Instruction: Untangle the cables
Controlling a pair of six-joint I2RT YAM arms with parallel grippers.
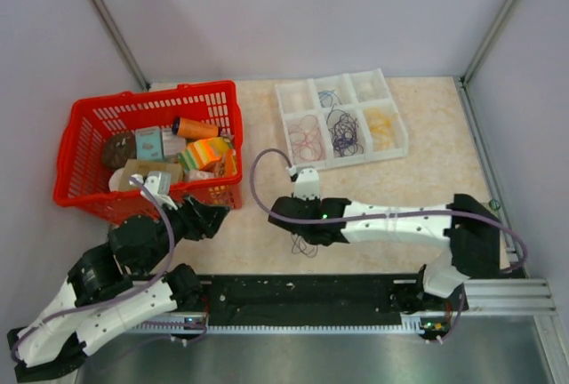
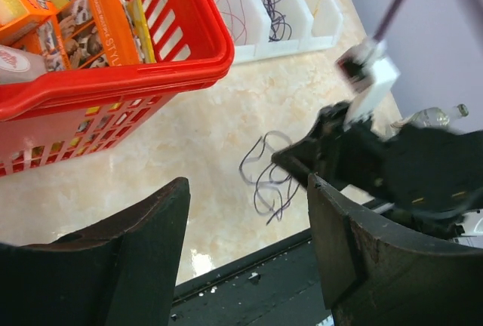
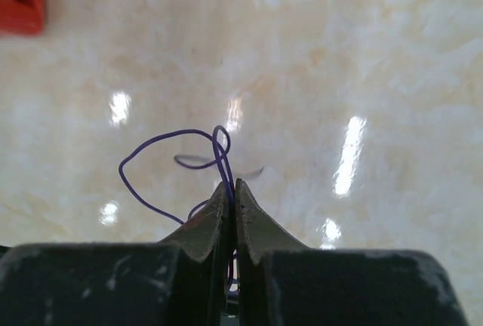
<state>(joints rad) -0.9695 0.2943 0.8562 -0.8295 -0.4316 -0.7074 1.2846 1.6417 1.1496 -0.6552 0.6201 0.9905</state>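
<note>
Purple strand of cables (image 3: 162, 136) nipped in R jaws, shut tight, tangle hanging just below, held up off bench. L jaws part open, empty, idle by red basket (image 1: 142, 97). Strand end inside jaws hidden; knot layout too fine to read.
</note>
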